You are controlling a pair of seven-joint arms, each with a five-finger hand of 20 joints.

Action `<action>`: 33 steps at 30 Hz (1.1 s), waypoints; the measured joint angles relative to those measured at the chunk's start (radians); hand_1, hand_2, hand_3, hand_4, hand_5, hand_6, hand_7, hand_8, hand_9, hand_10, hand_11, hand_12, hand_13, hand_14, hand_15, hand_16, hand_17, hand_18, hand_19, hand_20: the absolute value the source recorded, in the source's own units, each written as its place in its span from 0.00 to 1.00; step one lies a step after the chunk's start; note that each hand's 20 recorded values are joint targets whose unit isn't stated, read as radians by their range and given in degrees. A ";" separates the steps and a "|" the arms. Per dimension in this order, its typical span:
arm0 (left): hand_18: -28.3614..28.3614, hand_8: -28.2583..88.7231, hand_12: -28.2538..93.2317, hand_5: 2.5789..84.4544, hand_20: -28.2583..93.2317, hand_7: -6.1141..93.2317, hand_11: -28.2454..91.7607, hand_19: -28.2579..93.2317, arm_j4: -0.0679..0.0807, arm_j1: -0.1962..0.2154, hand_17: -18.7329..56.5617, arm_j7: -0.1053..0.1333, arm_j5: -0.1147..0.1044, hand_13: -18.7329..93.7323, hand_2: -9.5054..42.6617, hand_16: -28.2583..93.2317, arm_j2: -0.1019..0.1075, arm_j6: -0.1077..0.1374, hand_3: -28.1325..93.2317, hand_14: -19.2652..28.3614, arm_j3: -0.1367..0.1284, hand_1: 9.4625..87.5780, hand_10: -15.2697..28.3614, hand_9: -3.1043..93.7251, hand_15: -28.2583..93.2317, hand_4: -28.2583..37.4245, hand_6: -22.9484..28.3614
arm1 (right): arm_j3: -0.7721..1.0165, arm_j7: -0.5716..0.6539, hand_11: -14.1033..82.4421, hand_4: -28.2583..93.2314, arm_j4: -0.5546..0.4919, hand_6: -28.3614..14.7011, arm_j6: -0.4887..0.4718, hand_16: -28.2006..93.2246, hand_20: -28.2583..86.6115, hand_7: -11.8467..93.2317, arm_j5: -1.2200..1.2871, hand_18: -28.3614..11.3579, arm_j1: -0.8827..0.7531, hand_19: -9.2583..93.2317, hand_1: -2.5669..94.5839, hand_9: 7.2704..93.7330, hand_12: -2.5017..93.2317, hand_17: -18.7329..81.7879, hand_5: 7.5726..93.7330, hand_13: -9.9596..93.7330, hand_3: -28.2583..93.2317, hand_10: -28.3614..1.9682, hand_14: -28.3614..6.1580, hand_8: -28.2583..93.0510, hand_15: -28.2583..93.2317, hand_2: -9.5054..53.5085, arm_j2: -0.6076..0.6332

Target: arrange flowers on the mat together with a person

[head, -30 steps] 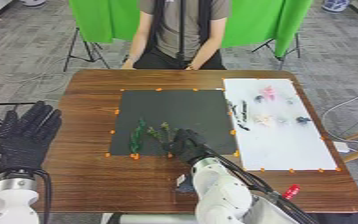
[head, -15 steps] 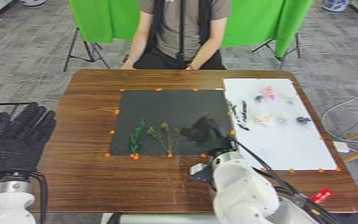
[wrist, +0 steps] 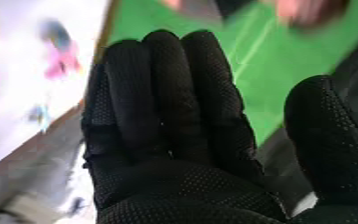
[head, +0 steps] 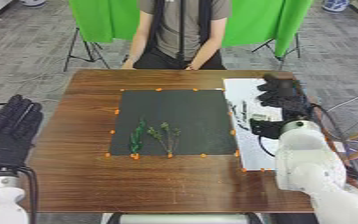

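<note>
- Head view: your black mat (head: 189,107) bears two stems, side by side, roots-end toward you and tips toward the far edge.
- The dark green leafy stem (head: 136,137) is narrow and nearly straight; the thin, branching sprig (head: 166,136) to its right forks toward its tips and leans slightly left.
- Slender dark pieces lie lengthwise near the left edge of your smooth white sheet (head: 257,157); their count is unclear.
- Your right hand (head: 289,101), in textured black fabric, is over the sheet's far part, released; your left hand (head: 7,142) is relaxed beside the table's left side, fingers straight.
- Right wrist view: your right hand has straight fingers, thumb apart; blurred beyond it, one pink flower (wrist: 63,64) with ragged petals lies on the white sheet.
</note>
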 measured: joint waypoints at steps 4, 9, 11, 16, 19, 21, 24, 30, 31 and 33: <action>0.69 0.16 0.31 0.51 0.32 0.21 0.37 0.45 0.000 0.005 0.20 0.006 -0.019 0.41 0.42 0.18 0.012 0.008 0.82 0.71 -0.017 0.21 0.69 0.39 0.46 0.00 0.60 | 0.140 -0.209 0.32 0.08 -0.001 0.52 -0.006 0.35 0.30 0.33 0.186 0.21 -0.094 0.64 0.23 0.55 0.24 0.33 0.58 0.50 0.84 0.24 0.29 0.14 0.55 0.36 0.042; 0.68 0.16 0.30 0.42 0.32 0.19 0.35 0.45 0.001 0.012 0.20 0.004 -0.036 0.38 0.41 0.18 0.048 0.005 0.83 0.68 -0.038 0.21 0.64 0.32 0.44 0.00 0.56 | 0.303 -0.414 0.29 0.07 0.012 0.53 -0.193 0.36 0.31 0.31 0.404 0.24 -0.208 0.58 0.24 0.51 0.22 0.32 0.54 0.48 0.83 0.26 0.32 0.14 0.50 0.36 0.085; 0.68 0.15 0.30 0.41 0.32 0.19 0.35 0.45 -0.002 0.011 0.20 0.002 -0.036 0.36 0.41 0.18 0.058 0.007 0.83 0.66 -0.045 0.21 0.64 0.30 0.42 0.00 0.55 | 0.371 -0.497 0.27 0.07 0.025 0.54 -0.295 0.36 0.31 0.31 0.508 0.25 -0.248 0.56 0.24 0.50 0.22 0.32 0.54 0.48 0.83 0.28 0.34 0.14 0.48 0.36 0.082; 0.67 0.15 0.29 0.41 0.31 0.19 0.35 0.45 -0.016 0.002 0.20 0.003 -0.034 0.35 0.40 0.18 0.063 0.006 0.83 0.65 -0.048 0.22 0.64 0.30 0.41 0.00 0.56 | 0.428 -0.625 0.24 0.07 0.040 0.55 -0.371 0.37 0.32 0.29 0.745 0.26 -0.284 0.51 0.23 0.47 0.21 0.31 0.51 0.46 0.83 0.31 0.35 0.15 0.43 0.36 0.061; 0.67 0.15 0.29 0.41 0.31 0.19 0.35 0.45 -0.018 -0.003 0.20 0.006 -0.036 0.35 0.40 0.18 0.061 0.002 0.83 0.65 -0.048 0.22 0.64 0.30 0.41 0.00 0.56 | 0.441 -0.647 0.24 0.07 0.042 0.55 -0.396 0.38 0.33 0.28 0.817 0.25 -0.286 0.51 0.22 0.46 0.21 0.31 0.50 0.45 0.83 0.31 0.36 0.15 0.42 0.35 0.044; 0.67 0.15 0.29 0.41 0.31 0.19 0.35 0.45 -0.019 -0.004 0.20 0.009 -0.040 0.35 0.40 0.18 0.060 -0.001 0.83 0.65 -0.048 0.22 0.64 0.30 0.41 0.00 0.56 | 0.442 -0.656 0.24 0.07 0.043 0.55 -0.419 0.38 0.33 0.28 0.818 0.25 -0.286 0.50 0.22 0.46 0.21 0.31 0.50 0.45 0.83 0.31 0.36 0.15 0.41 0.35 0.039; 0.67 0.15 0.29 0.42 0.31 0.19 0.35 0.45 -0.019 -0.007 0.20 0.013 -0.045 0.35 0.40 0.18 0.056 -0.006 0.83 0.65 -0.047 0.22 0.64 0.31 0.40 0.00 0.56 | 0.437 -0.664 0.23 0.07 0.046 0.56 -0.450 0.38 0.33 0.28 0.806 0.25 -0.281 0.50 0.22 0.45 0.21 0.30 0.50 0.43 0.83 0.31 0.36 0.15 0.40 0.35 0.037; 0.67 0.16 0.29 0.44 0.31 0.18 0.35 0.44 -0.012 -0.018 0.20 0.023 -0.045 0.35 0.41 0.18 0.048 -0.021 0.82 0.65 -0.050 0.21 0.66 0.34 0.40 0.00 0.57 | 0.421 -0.665 0.20 0.07 0.061 0.56 -0.474 0.39 0.34 0.26 0.796 0.27 -0.258 0.47 0.22 0.40 0.21 0.29 0.46 0.39 0.82 0.32 0.39 0.15 0.35 0.31 0.035; 0.67 0.16 0.29 0.44 0.31 0.18 0.35 0.44 -0.010 -0.020 0.20 0.023 -0.044 0.35 0.41 0.18 0.048 -0.024 0.82 0.64 -0.052 0.21 0.66 0.34 0.40 0.00 0.57 | 0.424 -0.661 0.19 0.07 0.062 0.56 -0.483 0.39 0.34 0.26 0.792 0.27 -0.258 0.46 0.22 0.39 0.21 0.29 0.45 0.39 0.82 0.33 0.39 0.16 0.34 0.30 0.033; 0.67 0.16 0.29 0.44 0.31 0.17 0.35 0.44 -0.007 -0.022 0.20 0.023 -0.042 0.34 0.41 0.18 0.049 -0.027 0.82 0.64 -0.056 0.21 0.66 0.33 0.39 0.00 0.57 | 0.441 -0.654 0.19 0.07 0.064 0.56 -0.513 0.39 0.34 0.24 0.788 0.27 -0.263 0.45 0.21 0.37 0.20 0.28 0.43 0.38 0.82 0.35 0.40 0.16 0.32 0.28 0.028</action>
